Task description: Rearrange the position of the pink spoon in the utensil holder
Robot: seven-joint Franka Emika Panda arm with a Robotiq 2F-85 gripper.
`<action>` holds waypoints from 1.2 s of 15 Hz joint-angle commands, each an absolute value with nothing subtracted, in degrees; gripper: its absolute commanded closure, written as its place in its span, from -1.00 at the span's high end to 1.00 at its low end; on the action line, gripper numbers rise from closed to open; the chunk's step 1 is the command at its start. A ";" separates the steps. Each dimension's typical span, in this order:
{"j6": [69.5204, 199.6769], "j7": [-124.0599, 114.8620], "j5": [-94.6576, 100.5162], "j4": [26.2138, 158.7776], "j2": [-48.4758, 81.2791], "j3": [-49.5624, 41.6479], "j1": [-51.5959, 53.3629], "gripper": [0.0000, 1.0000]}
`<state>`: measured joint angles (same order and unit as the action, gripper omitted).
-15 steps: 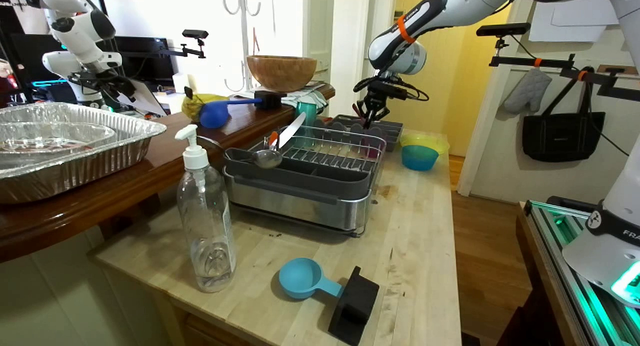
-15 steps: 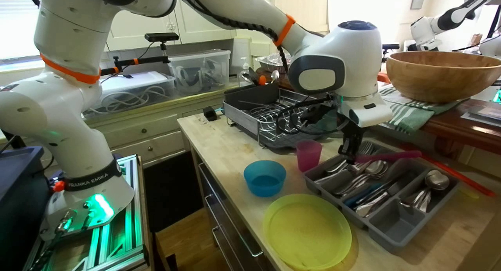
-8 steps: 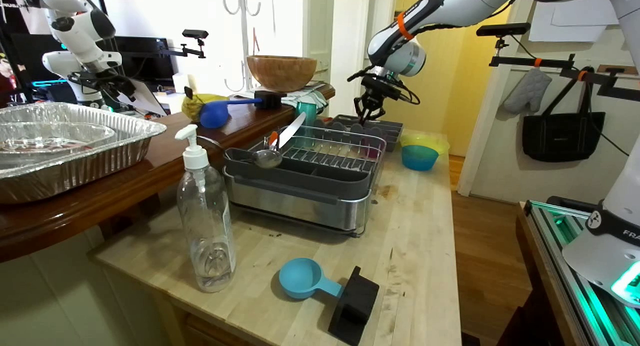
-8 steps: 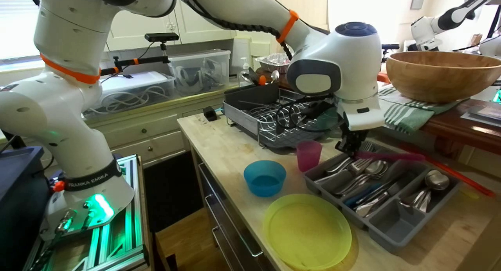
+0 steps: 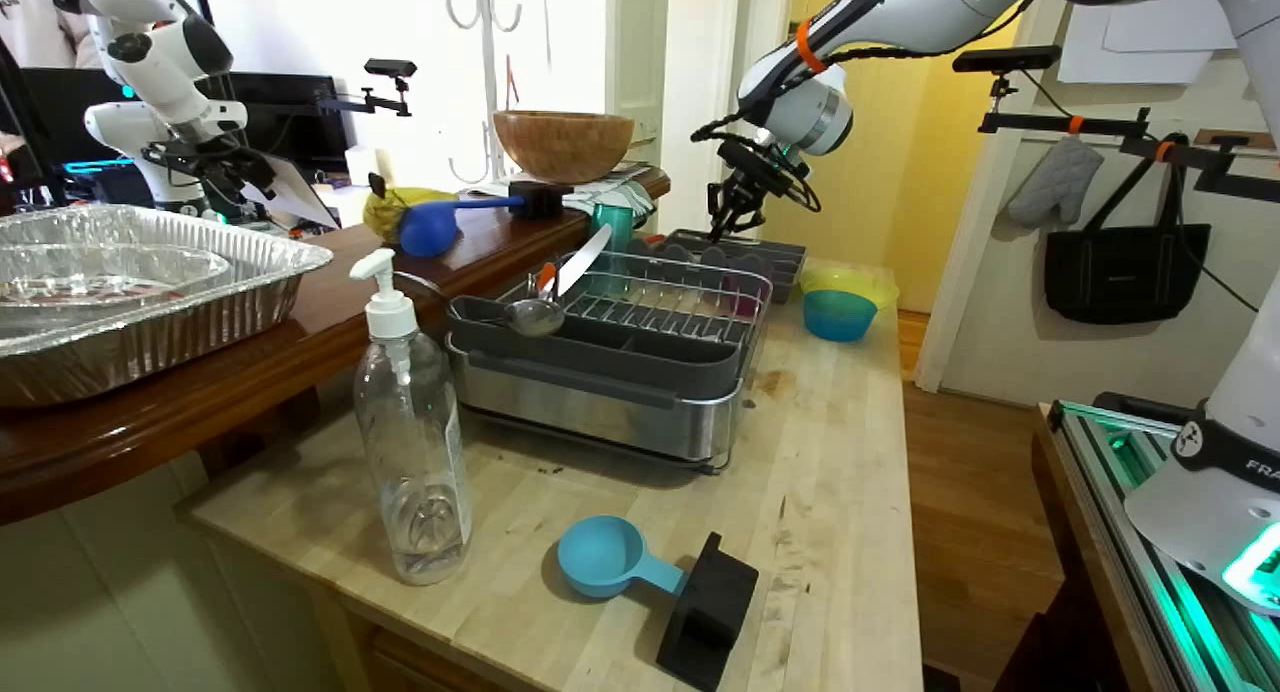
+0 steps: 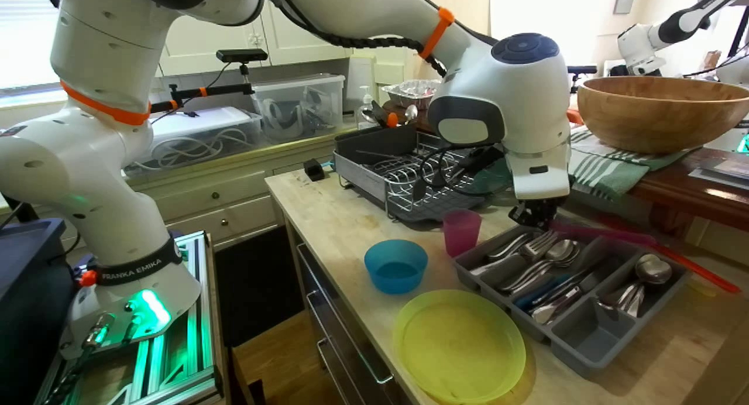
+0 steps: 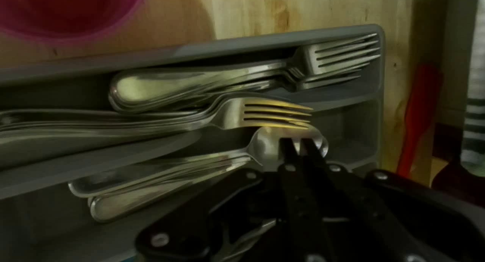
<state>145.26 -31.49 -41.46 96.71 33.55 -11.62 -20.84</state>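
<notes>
We find the pink spoon (image 6: 608,233) at the pincer (image 7: 297,142), jutting out over the far part of the tray (image 6: 591,329) on the worktop (image 6: 363,218), its free end seen close to the red tool (image 6: 696,268). We read the pincer as clamped on one end of it: in the wrist view the fingertips (image 7: 287,146) stand nearly together, though we cannot make out the pink spoon there. Nor can we tell which end is gripped, or whether it touches the tray's rim.

It looks like plastic, so we expect it to be light, smooth and a little springy, hard to break but easy to twist. Held by one tip, it should act as a lever, and a knock against the rim or the forks (image 7: 227,116) could swivel it. We would rather take the handle nearer its middle, flat sides to the fingertips, with a modest squeeze.

The holder (image 5: 650,367) on the rack (image 5: 640,427) stands well apart from it; for setting it there we would want the shaft turned upright and gripped high, leaving the lower part free to enter.
</notes>
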 commanded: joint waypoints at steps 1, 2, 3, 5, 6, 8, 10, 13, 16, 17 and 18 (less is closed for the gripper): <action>144.98 -31.48 -41.98 96.47 33.66 -11.96 -20.65 -0.84; 144.98 -31.48 -42.14 96.47 33.66 -11.94 -20.68 -0.84; 144.99 -31.48 -42.23 96.47 33.66 -11.93 -20.68 -0.84; 145.00 -31.48 -42.30 96.47 33.66 -11.89 -20.67 -0.84; 145.01 -31.47 -42.32 96.47 33.66 -11.88 -20.67 -0.84; 151.54 -35.11 -42.98 97.98 33.92 -12.95 -18.56 -0.96; 158.39 -37.33 -43.29 100.65 33.18 -13.36 -16.93 -0.96; 166.48 -44.24 -42.05 104.17 32.95 -15.32 -13.57 -0.96; 169.88 -52.76 -41.74 106.73 33.43 -18.86 -9.21 -0.96; 169.75 -55.88 -42.31 107.19 33.53 -19.75 -8.14 -0.96; 169.26 -58.64 -42.79 107.48 33.55 -20.48 -7.24 -0.96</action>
